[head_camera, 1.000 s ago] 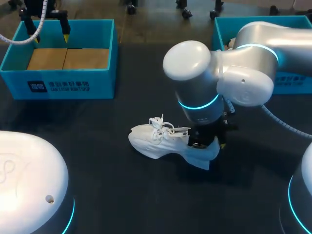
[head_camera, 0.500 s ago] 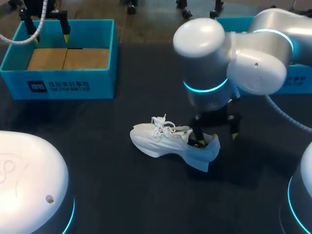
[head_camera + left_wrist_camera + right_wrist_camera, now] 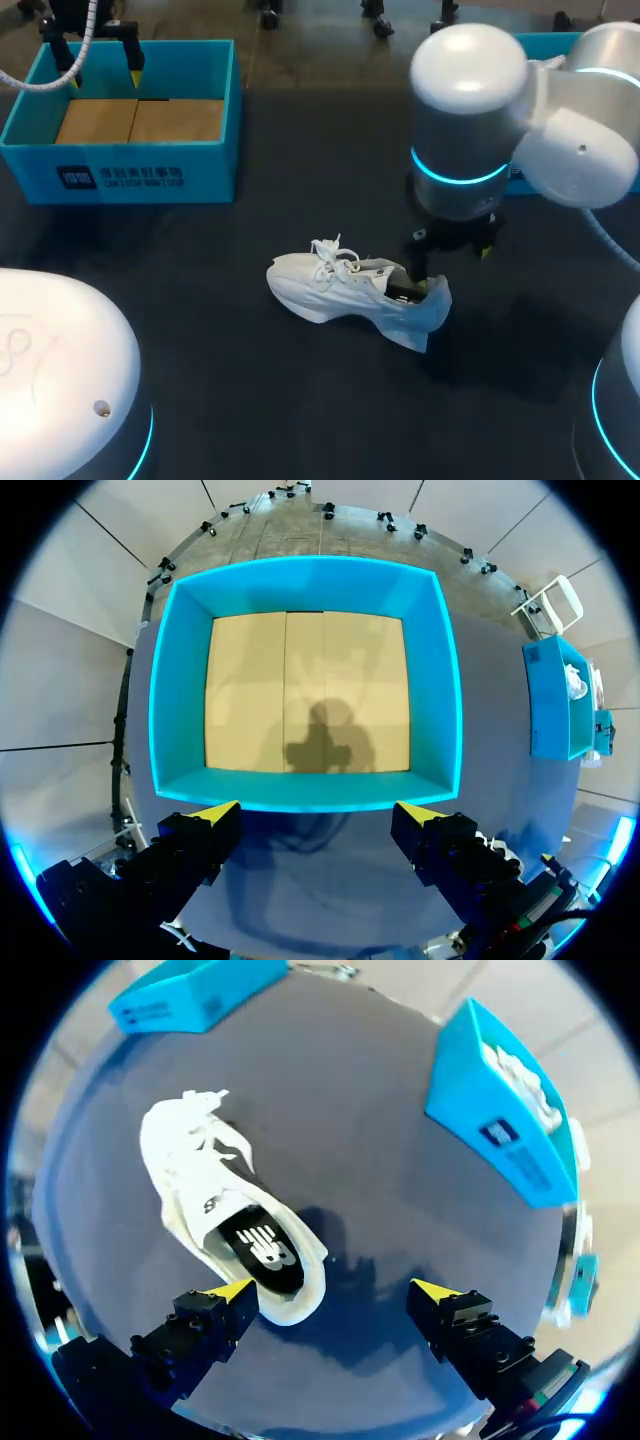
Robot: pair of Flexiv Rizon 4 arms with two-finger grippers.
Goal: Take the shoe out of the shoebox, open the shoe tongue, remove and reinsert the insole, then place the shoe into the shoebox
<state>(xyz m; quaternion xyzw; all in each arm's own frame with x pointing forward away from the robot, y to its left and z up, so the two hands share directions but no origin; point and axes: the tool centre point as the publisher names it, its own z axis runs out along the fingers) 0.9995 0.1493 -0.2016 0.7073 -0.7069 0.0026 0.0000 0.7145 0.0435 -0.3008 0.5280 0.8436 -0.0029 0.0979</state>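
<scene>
A white laced shoe (image 3: 350,290) lies on the dark table, toe toward my left side; its dark insole (image 3: 265,1250) shows inside the opening. My right gripper (image 3: 452,258) hangs open just above and beside the heel. In the right wrist view, one fingertip (image 3: 232,1290) of the right gripper (image 3: 333,1290) is next to the shoe (image 3: 215,1200) heel, with nothing between the fingers. The blue shoebox (image 3: 120,170) stands at the far left, empty, its brown floor bare. Over its far wall my left gripper (image 3: 105,72) hovers open; in its wrist view the left gripper (image 3: 318,812) looks down into the shoebox (image 3: 305,580).
A second blue box (image 3: 590,170) stands at the far right, mostly hidden behind my right arm; the same blue box (image 3: 500,1110) shows white contents in the right wrist view. Dark table surface lies around the shoe.
My right gripper opened, let go of the shoe's heel, and lifted away to the right. The shoe stayed on the table. The left arm did not move.
</scene>
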